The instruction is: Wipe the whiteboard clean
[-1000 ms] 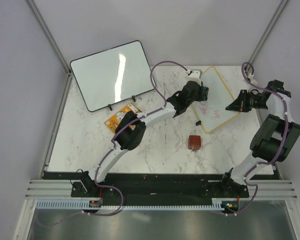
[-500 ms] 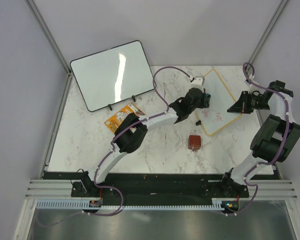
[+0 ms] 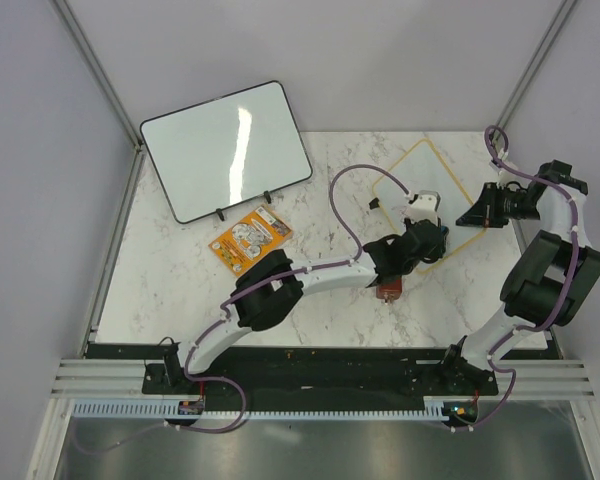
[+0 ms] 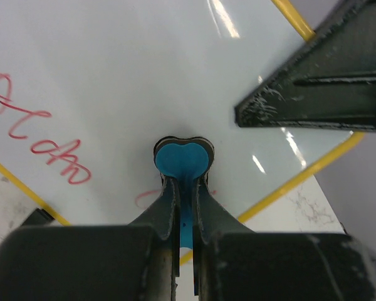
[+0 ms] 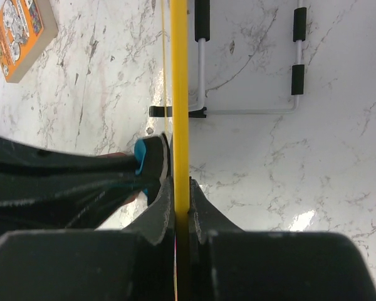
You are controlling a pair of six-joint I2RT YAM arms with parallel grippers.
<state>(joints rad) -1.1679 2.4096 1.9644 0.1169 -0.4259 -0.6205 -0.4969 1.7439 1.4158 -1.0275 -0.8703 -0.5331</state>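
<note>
Your small yellow-framed whiteboard (image 4: 113,63) is held by its edge, pinched tight in your right gripper (image 5: 180,191). Your left gripper (image 4: 183,185) squeezes a flat blue eraser (image 4: 183,160), its tip against the white face just ahead. Red handwriting (image 4: 50,144) sits left of that tip.

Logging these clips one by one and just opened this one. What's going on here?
The right gripper is clamped on the yellow frame of the whiteboard, propping it up off the table. The left gripper holds a blue eraser pad that looks pressed against the white face. Red handwriting shows beside the pad, so the erasing is not yet done.
</note>
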